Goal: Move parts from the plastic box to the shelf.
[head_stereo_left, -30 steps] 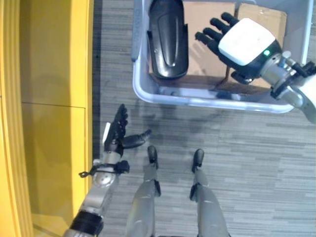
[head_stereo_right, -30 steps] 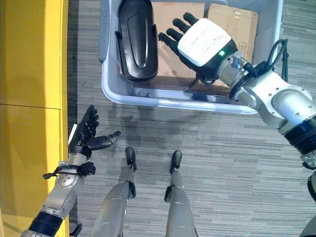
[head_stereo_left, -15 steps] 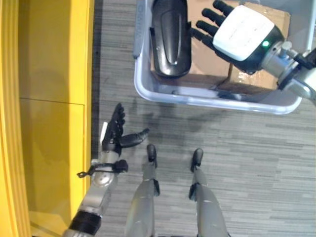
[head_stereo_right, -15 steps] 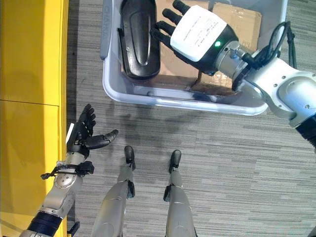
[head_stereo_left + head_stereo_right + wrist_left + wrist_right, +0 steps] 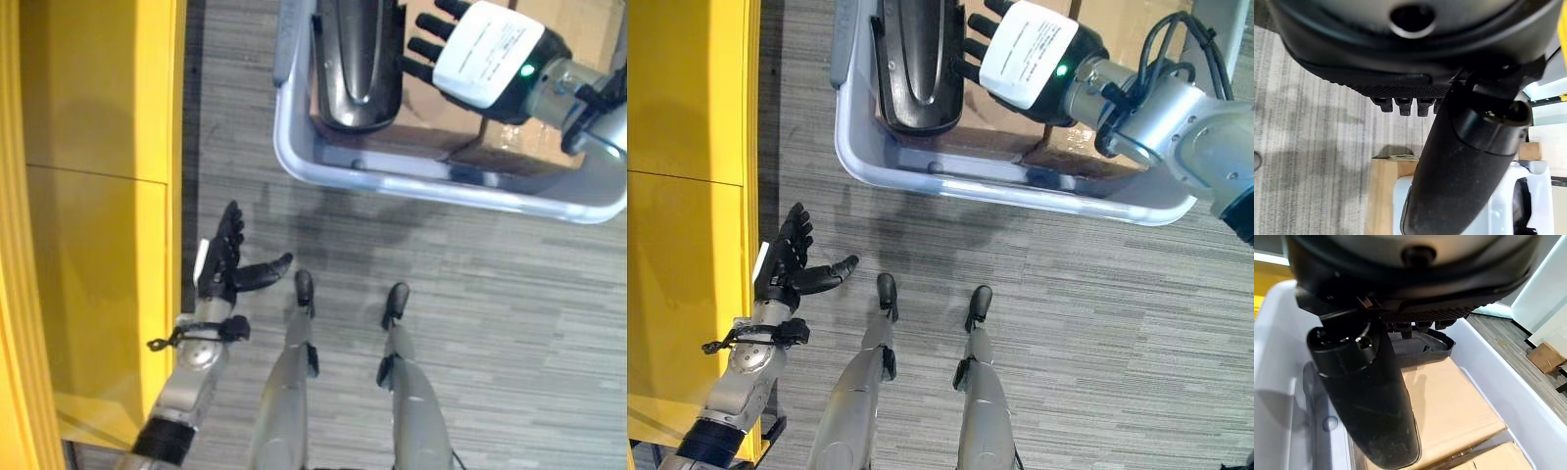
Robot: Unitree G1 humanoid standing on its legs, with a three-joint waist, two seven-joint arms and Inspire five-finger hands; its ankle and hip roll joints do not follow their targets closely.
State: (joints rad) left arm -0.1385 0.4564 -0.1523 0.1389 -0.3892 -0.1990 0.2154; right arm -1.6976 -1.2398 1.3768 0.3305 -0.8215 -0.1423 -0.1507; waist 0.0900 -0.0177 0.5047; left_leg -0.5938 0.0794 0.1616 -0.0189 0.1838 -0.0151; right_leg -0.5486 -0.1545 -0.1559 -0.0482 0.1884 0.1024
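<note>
A pale grey plastic box (image 5: pixel 441 186) stands on the carpet ahead. A long black moulded part (image 5: pixel 358 59) lies at the box's left end. My right hand (image 5: pixel 1029 54), with a white cover on its back, hovers open over the box. Its straight fingers (image 5: pixel 421 49) reach the part's right side, and I cannot tell whether they touch it. In the right wrist view the part (image 5: pixel 1420 345) lies past the thumb (image 5: pixel 1366 396). My left hand (image 5: pixel 223 269) hangs open and empty low over the floor, beside the yellow shelf (image 5: pixel 88 196).
Brown cardboard (image 5: pixel 441 108) lines the box bottom under and beside my right hand. The box wall (image 5: pixel 1498 377) rises on the hand's far side. A cardboard box (image 5: pixel 1383 196) lies on the grey carpet away from my left hand.
My right hand has moved farther over the box and leftward, so its fingers are now by the black part. The view has shifted a little. The left hand has moved a little too.
</note>
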